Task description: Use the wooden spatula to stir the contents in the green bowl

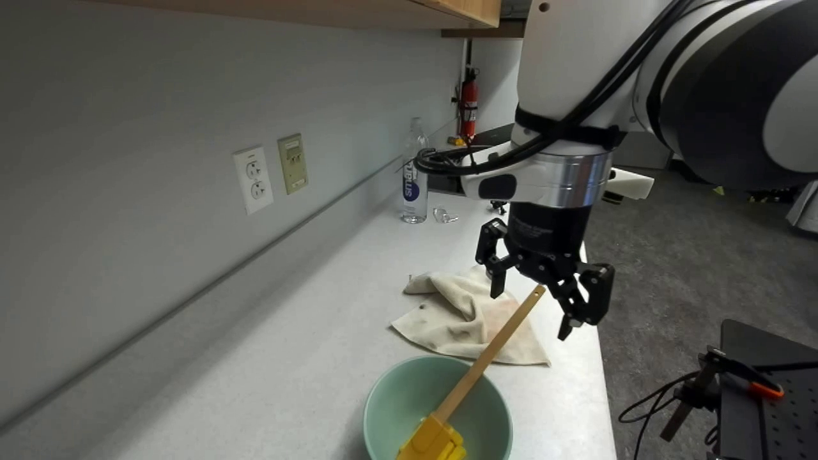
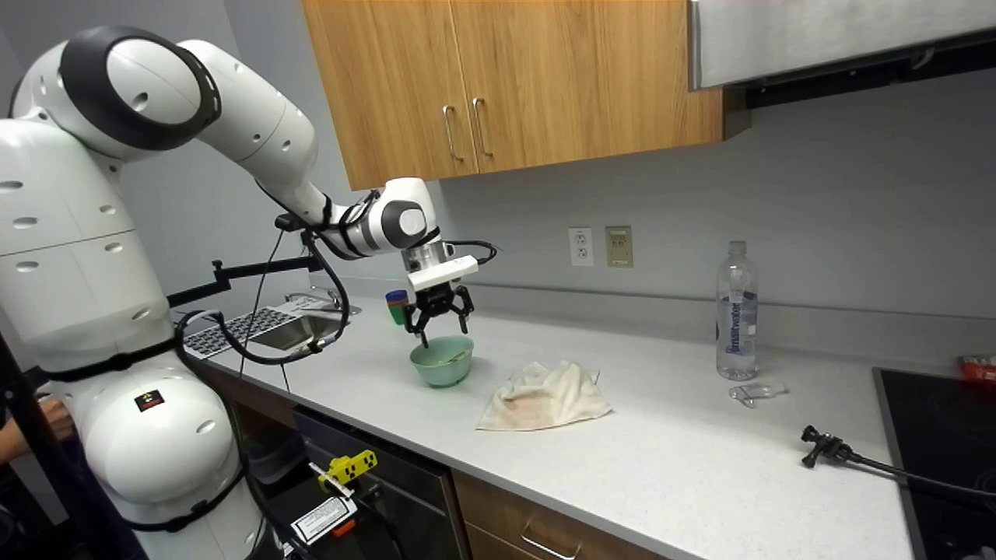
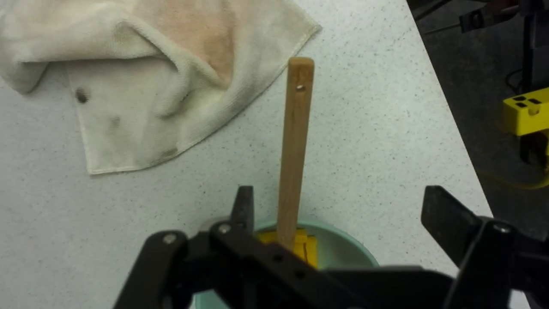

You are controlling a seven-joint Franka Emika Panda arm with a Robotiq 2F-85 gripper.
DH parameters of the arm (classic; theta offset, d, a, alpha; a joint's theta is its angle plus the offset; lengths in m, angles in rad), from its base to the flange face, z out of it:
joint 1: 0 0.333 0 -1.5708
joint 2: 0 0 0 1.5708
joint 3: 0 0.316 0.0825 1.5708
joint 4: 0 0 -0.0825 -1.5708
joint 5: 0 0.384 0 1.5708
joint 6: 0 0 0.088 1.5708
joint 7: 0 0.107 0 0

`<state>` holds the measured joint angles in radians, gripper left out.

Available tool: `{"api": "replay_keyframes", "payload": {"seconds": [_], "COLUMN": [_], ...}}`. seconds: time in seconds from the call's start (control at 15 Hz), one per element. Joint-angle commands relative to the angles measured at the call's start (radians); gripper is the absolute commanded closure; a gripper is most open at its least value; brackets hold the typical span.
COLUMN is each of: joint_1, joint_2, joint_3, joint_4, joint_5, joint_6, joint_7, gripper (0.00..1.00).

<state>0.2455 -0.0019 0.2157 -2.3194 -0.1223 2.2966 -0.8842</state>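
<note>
Below your wide-spread gripper (image 1: 530, 312), the green bowl (image 1: 399, 396) holds yellow pieces (image 3: 310, 251) and the wooden spatula (image 1: 492, 350), whose handle leans out over the rim.

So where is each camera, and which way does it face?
In an exterior view: above the counter, facing along it past the green bowl; gripper and some of the arm show.
In an exterior view: in front of the counter, facing the wall; most of the arm shows.
Wrist view: behind the gripper, facing down at the wooden spatula; fingers show.
Both exterior views share cloth and bottle.
</note>
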Motion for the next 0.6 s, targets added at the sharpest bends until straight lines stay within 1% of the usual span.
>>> {"api": "replay_keyframes", "payload": {"seconds": [0.0,0.2,0.47,0.53], "joint_1": [0.005,0.009,0.008,0.008], "joint_2": [0.068,0.112,0.141,0.141], "joint_3": [0.018,0.025,0.031,0.033], "joint_4": [0.063,0.084,0.096,0.102], "joint_5": [-0.129,-0.207,-0.238,-0.237], "joint_6": [-0.032,-0.051,-0.082,-0.098], "joint_7": [0.094,0.148,0.165,0.165], "gripper": [0.0,0.0,0.01,0.08]}}
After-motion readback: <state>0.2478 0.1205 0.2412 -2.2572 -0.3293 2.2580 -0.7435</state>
